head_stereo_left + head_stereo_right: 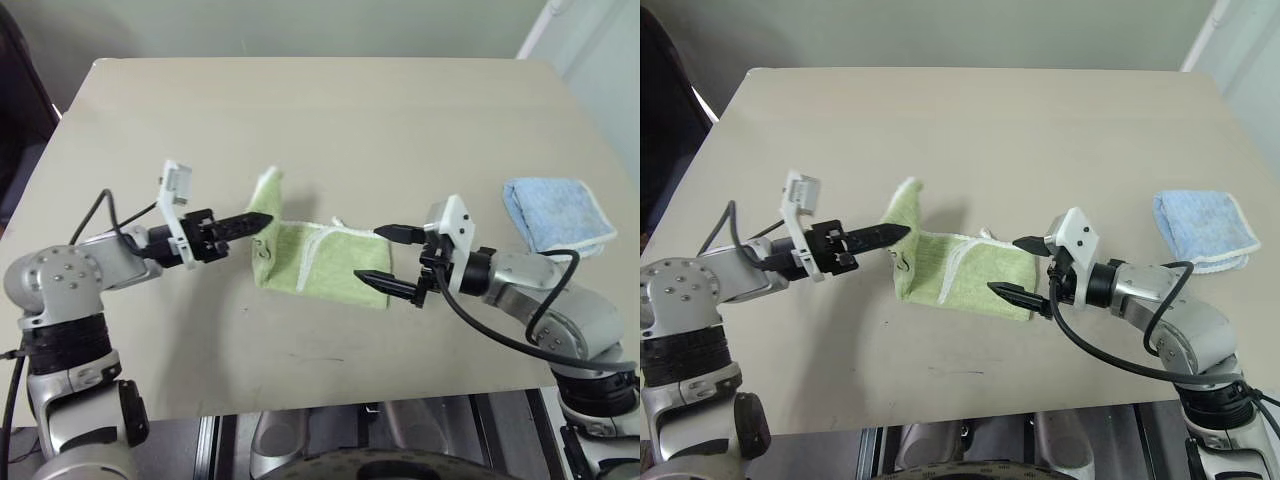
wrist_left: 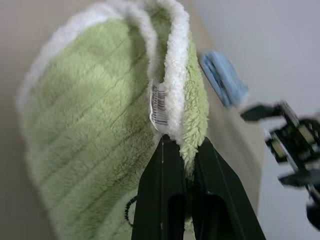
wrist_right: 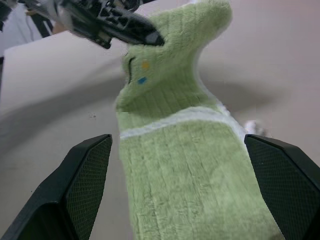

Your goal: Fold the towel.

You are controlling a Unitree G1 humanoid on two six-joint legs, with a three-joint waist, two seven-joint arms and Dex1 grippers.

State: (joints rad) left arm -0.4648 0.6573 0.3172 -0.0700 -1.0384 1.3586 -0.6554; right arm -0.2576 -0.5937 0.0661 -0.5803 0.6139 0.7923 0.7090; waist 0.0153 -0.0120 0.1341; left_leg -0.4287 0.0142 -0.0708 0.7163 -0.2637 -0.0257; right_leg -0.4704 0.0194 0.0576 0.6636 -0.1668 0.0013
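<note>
The light green towel (image 1: 322, 260) lies folded in the middle of the table, its left end pulled up off the surface. My left gripper (image 1: 262, 221) is shut on that raised end. In the left wrist view its black fingers (image 2: 165, 200) pinch the white-edged corner (image 2: 172, 75) beside a small barcode label (image 2: 159, 105). My right gripper (image 1: 382, 258) stands open at the towel's right end, one finger on each side of the cloth. The right wrist view shows the wide-apart pads (image 3: 87, 170) flanking the towel (image 3: 190, 175), not touching it.
A smaller light blue towel (image 1: 556, 213) lies folded at the right edge of the beige table (image 1: 330, 110). Bare tabletop stretches behind the green towel and to its left. The table's front edge is just below both arms.
</note>
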